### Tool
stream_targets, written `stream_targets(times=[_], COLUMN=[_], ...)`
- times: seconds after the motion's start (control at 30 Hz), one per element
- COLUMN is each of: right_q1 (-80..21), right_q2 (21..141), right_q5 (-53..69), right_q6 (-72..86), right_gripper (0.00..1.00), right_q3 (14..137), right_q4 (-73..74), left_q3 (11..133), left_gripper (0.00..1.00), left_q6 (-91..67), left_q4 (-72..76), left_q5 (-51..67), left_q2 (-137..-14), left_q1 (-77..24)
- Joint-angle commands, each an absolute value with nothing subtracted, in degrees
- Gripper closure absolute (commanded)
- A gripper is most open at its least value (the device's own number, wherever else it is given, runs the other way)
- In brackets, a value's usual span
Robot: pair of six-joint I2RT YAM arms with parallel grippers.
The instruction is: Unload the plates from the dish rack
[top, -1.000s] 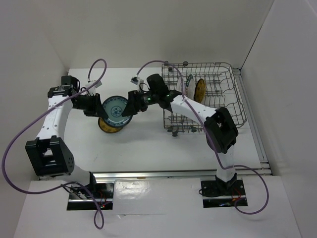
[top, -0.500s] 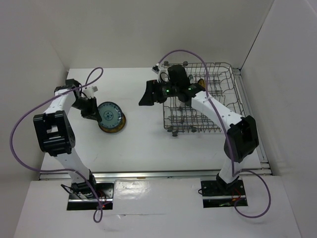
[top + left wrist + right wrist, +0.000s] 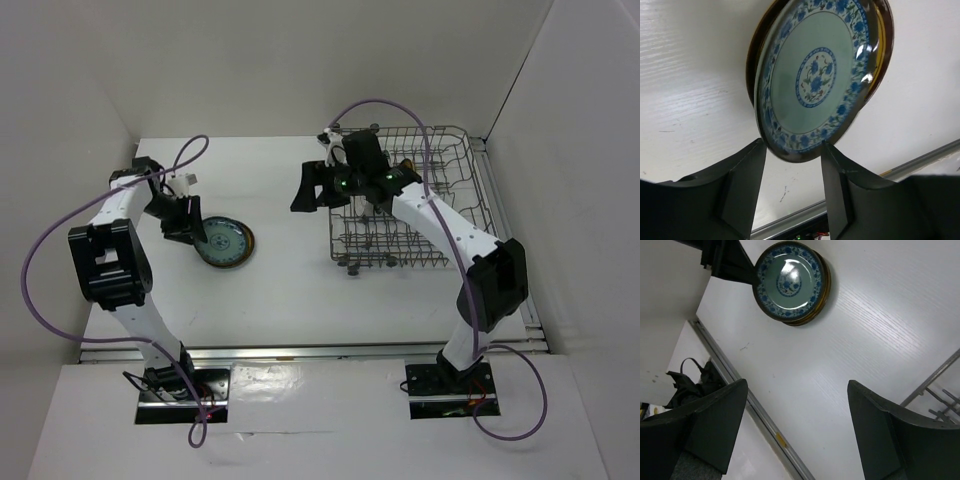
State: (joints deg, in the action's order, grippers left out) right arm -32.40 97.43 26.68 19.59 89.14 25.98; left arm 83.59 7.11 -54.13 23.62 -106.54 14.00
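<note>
Found teal-blue plate lying flat atop ochre-yellow plate on white table, well left of dish rack. Noted left gripper parted, fingers flanking the teal-blue plate's near rim, gripping nothing. Observed right gripper spread wide and empty, raised beside the rack's left end.

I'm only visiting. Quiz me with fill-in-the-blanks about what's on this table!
Under the blue plate lies a second plate coloured ___.
The wire rack stands to the ___ of that stack.
The right tool holds ___.
Missing words: yellow; right; nothing.
</note>
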Motion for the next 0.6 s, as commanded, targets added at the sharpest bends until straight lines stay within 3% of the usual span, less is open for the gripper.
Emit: stream_targets(times=[0.0,0.2,0.33,0.57], right_q1=[-31.64,-27.25,-22.69,-12.40], right_q2=[92.90,91.05,91.05,97.11], right_q5=[23.12,16.71,7.05,-10.18], right_q6=[18.81,18.81,18.28,13.28], right_gripper=[0.12,0.11,0.08,0.08], right_q3=[92.63,96.05,99.04,105.12], right_q4=[28.04,35.67,40.77,46.93], left_q3=[86.22,86.22,86.22,84.64], left_gripper=[0.38,0.30,0.29,0.29], left_q6=[8.70,11.15,10.63,9.58], left_q4=[-56.16,-56.78,-56.78,-55.63], left_q5=[20.77,10.48,7.65,12.48], left_q2=[-106.79,-104.68,-104.15,-96.51], left_q1=[13.19,9.23,8.70,8.70])
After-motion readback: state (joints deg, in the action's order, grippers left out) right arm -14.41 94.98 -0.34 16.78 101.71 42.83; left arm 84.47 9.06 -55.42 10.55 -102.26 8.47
